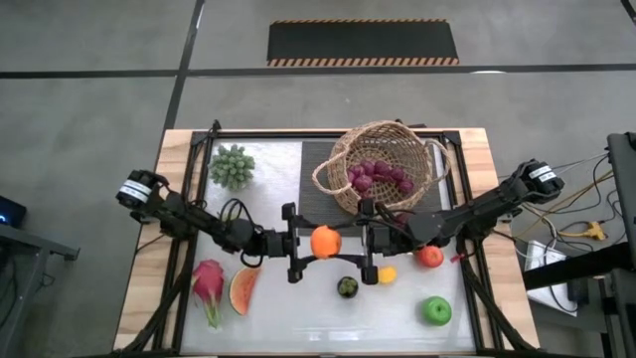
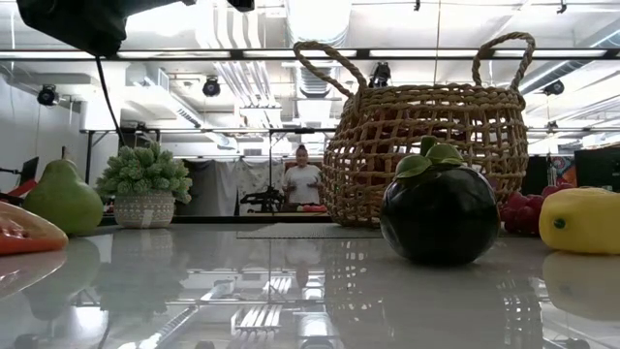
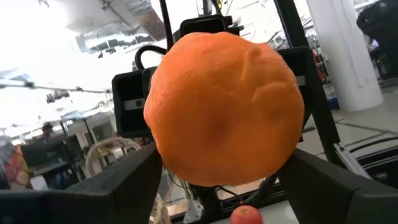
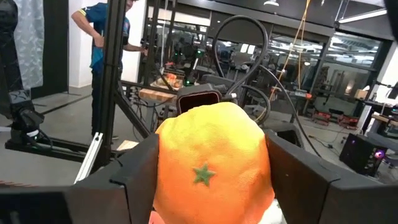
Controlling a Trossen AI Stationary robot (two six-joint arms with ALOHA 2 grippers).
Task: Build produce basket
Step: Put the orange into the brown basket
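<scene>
Both grippers are right up against the orange (image 1: pixel 326 241), which fills most of each wrist view (image 3: pixel 225 109) (image 4: pixel 212 163). From above, the left gripper (image 1: pixel 303 243) comes in from the left and the right gripper (image 1: pixel 360 242) from the right, meeting nose to nose over the middle of the table (image 1: pixel 298 318). Each one has its dark fingers spread about as wide as the orange, one finger on either side of it, but the fruit is pinched by the right arm alone as the left lets go.

Just past that, on the low camera, a dark avocado-looking fruit with green leaves (image 2: pixel 438 213) sits up front, with a lemon (image 2: pixel 580 220) beside it and a pear-shaped green fruit (image 2: pixel 64 199) off to the other side. From overhead you also get a tomato (image 1: pixel 429 256), a green apple (image 1: pixel 436 311), a watermelon slice (image 1: pixel 242 290) and a pink dragon fruit (image 1: pixel 209 285) scattered on the near half.

Farther back is the basket (image 1: pixel 386 167), standing upright with purple grapes (image 1: pixel 379 177) inside. A small potted plant (image 1: pixel 232 166) stands well off to its left. Way behind the table, a person (image 2: pixel 303 181) is in the room.
</scene>
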